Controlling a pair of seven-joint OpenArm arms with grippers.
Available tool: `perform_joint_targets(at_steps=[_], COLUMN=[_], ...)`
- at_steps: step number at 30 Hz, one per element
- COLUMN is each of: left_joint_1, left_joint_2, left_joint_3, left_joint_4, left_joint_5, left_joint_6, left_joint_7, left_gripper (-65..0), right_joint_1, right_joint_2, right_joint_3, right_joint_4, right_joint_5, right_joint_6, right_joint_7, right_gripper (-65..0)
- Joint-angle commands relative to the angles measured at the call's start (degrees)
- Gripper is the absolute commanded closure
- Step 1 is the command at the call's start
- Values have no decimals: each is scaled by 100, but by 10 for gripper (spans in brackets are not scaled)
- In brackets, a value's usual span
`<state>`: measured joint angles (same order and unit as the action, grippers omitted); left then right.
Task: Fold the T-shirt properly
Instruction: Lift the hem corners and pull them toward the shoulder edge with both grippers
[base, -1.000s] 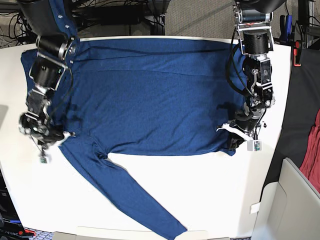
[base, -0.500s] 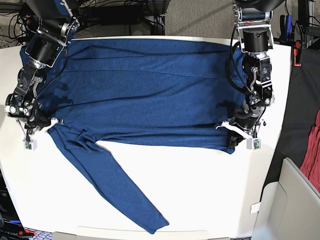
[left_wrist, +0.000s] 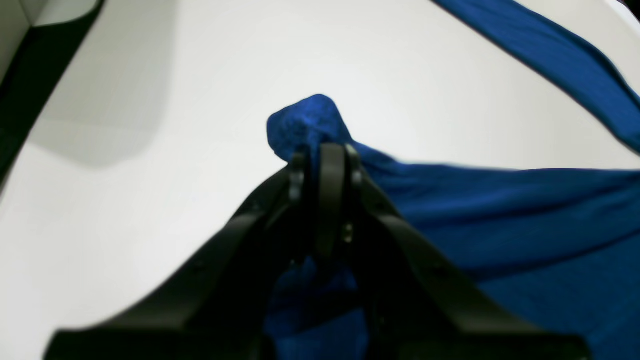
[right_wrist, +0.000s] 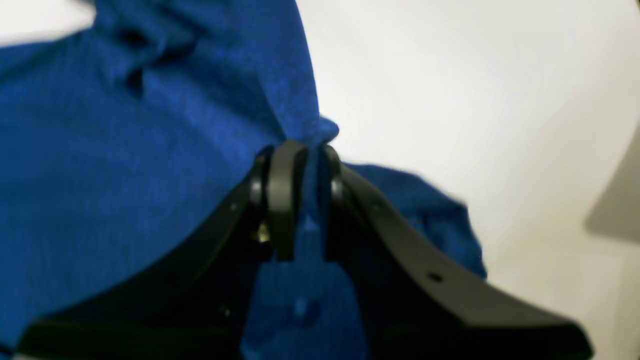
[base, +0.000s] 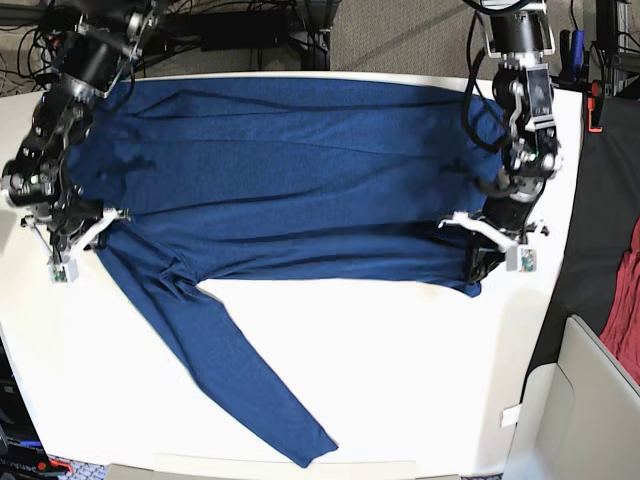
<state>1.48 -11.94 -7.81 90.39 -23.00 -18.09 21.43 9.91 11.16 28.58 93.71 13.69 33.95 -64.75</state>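
Observation:
The navy T-shirt (base: 290, 190) lies spread across the white table (base: 420, 380), with one long sleeve (base: 240, 380) trailing toward the front edge. My left gripper (base: 482, 260), at the base view's right, is shut on the shirt's lower corner. The left wrist view shows its tips (left_wrist: 322, 150) pinching a bunch of fabric (left_wrist: 305, 120) well above the table. My right gripper (base: 88, 232), at the base view's left, is shut on the shirt's edge near the sleeve. The right wrist view shows its tips (right_wrist: 300, 150) clamped on blue cloth (right_wrist: 125, 150).
A reddish-maroon cloth (base: 630, 300) hangs at the far right edge. A pale bin (base: 590, 400) stands at the front right, beyond the table. Cables and dark gear (base: 240, 25) lie behind the table's back edge.
Both grippers have risen with the fabric. The body's lower edge is stretched straighter and the sleeve has slid toward the left.

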Motion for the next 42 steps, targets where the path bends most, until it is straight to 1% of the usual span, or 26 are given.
perform_joint_targets(at_steps=[1,3,6,11,14,18,20,22,25,27,29,31,33,38,42], left_joint_1=[-11,165,411,929,1263,1387,1369,1351,1167,1132,1123,1123,1123,1123,1123], left_joint_2=[-93,-85,-85,-85,-85,-58,65,126,162,162,162,162,170,170,170], left_joint_3=[-137,-296,-507,-586,-577,-524,-524,-515,-480,-480,-480,-480,-480,-489,-515], left_joint_4=[231,442,776,1295,1524,1497,1489,1497,1497,1497,1497,1497,1497,1497,1497], left_joint_5=[-42,-51,-51,-60,-60,-60,-60,-60,-60,-60,-60,-60,-60,-60,-60], left_joint_6=[11,11,11,2,2,2,2,2,2,2,2,2,2,2,2], left_joint_7=[-29,50,77,77,77,68,77,77,191,296,296,305,314,314,314], left_gripper=[0,0,0,0,0,0,0,0,0,0,0,0,0,0,0], right_joint_1=[-11,-248,-626,-1163,-1391,-1321,-1092,-776,-178,174,481,745,991,1510,1738], right_joint_2=[84,84,84,93,93,93,84,84,84,84,84,84,84,84,84], right_joint_3=[118,329,654,1120,1155,1155,1111,971,338,-154,-629,-1051,-1324,-1570,-1675], right_joint_4=[295,585,901,1200,1376,1376,1376,1306,893,444,5,-391,-769,-1754,-2132], right_joint_5=[138,332,736,1413,1501,1483,1308,833,-55,-530,-873,-1005,-1022,-1040,-1040], right_joint_6=[90,152,152,152,152,108,99,99,99,99,108,143,143,99,46], right_joint_7=[80,-17,-52,-52,-52,-8,-8,-8,-8,0,0,9,88,370,414], right_gripper=[-65,-65,-65,-65,-65,-68,-71,-105,-198,-249,-275,-281,-282,-282,-281])
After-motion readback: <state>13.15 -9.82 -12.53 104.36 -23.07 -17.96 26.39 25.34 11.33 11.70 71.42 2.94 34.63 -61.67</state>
